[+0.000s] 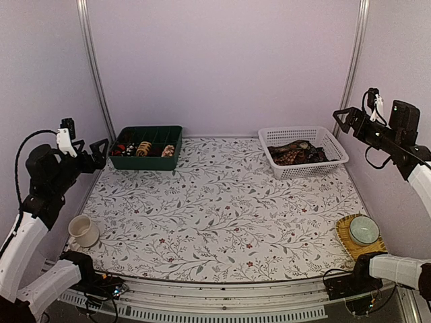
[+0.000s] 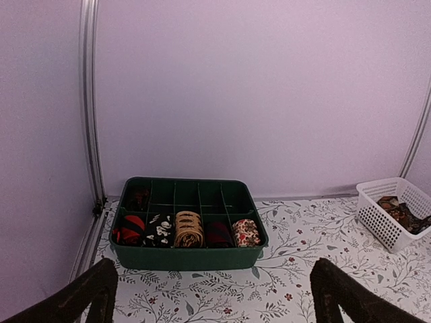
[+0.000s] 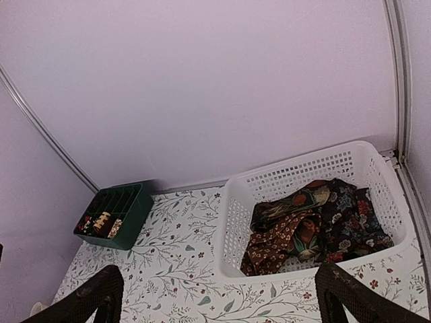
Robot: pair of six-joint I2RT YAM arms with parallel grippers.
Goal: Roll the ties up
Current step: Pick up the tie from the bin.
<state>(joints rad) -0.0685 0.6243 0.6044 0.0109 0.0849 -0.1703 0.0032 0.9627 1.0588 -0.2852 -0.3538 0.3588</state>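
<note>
Dark patterned ties (image 3: 303, 225) lie unrolled in the basket (image 3: 296, 171) at the table's (image 1: 222, 208) far-right corner, a few rolls (image 2: 188, 229) (apparently finished) sit in the far-left tray (image 2: 182, 259), and the left gripper (image 2: 215, 286) and right gripper (image 3: 219, 289) gape empty.

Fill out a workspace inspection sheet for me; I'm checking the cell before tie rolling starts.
Surface: floral tablecloth, lying flat.
Job's things: loose ties heaped in white basket, far right; rolled ties in green tray, far left, mostly front row.
Clutter: cream cup near left; green bowl on woven mat near right.
Grippers: left gripper and right gripper open, raised, holding nothing.
Cables: black cable looping beside left arm; more at near edge.
Surroundings: pale walls, metal corner posts.
</note>
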